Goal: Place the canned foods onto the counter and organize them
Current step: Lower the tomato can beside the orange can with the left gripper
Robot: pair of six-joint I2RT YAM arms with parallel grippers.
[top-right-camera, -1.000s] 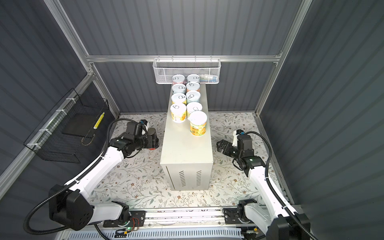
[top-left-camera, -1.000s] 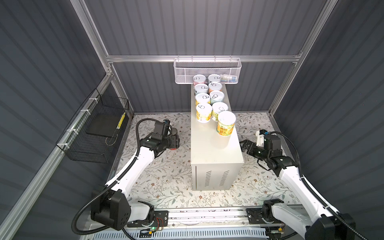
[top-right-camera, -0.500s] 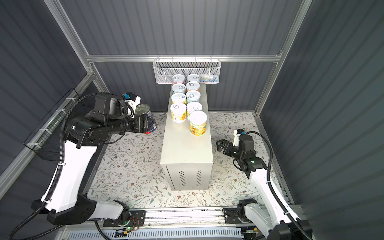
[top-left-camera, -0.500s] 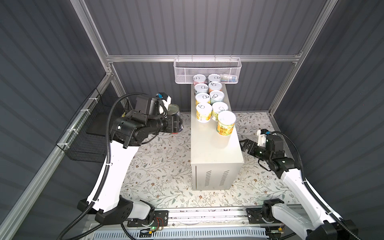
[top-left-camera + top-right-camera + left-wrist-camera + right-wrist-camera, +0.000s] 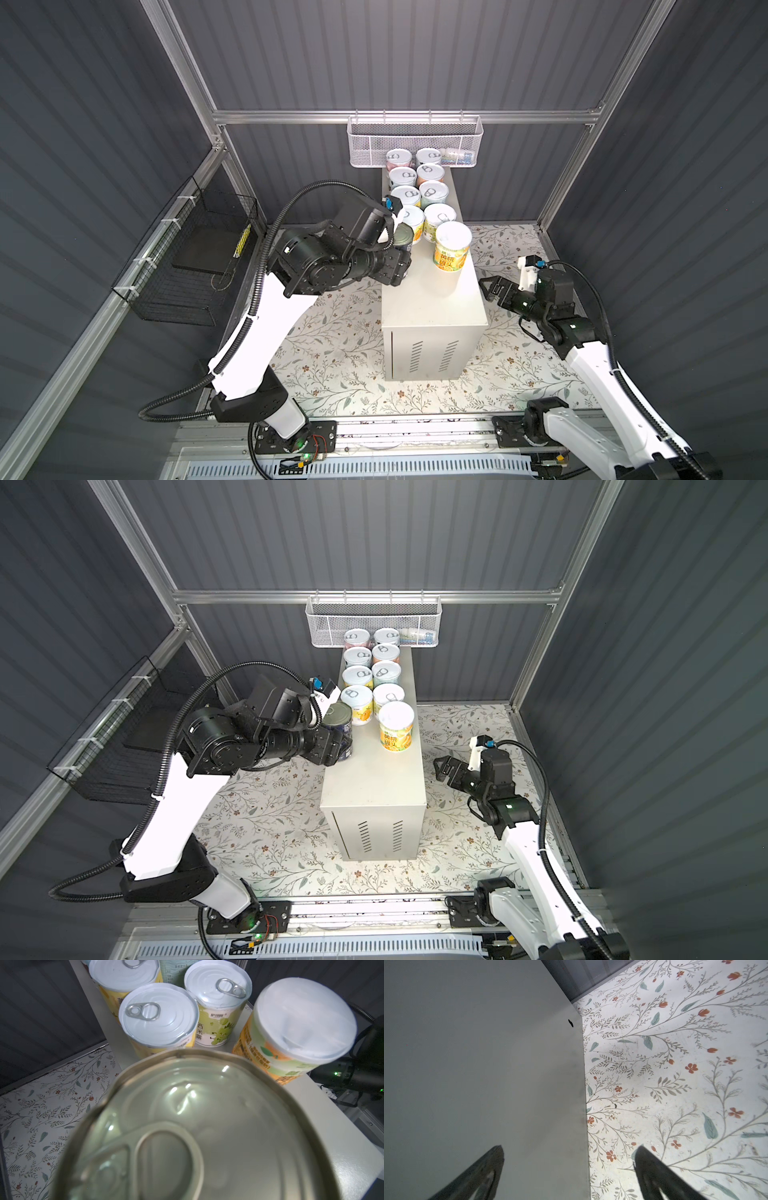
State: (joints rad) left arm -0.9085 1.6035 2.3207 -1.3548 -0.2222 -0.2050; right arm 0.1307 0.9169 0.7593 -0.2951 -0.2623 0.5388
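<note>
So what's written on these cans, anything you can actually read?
"黄桃罐头": yellow-orange can with the plain white lid.
"西米露": green-grape can, left wrist view.
Brand above it, and the yellow-orange can's small print: blurred.
Dark can and cans farther back: label text unreadable.

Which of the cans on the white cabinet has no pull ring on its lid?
The orange-labelled can, the one standing nearest the robot's base. Its top is a plain white cap, while the other cans show silver pull rings.
</note>
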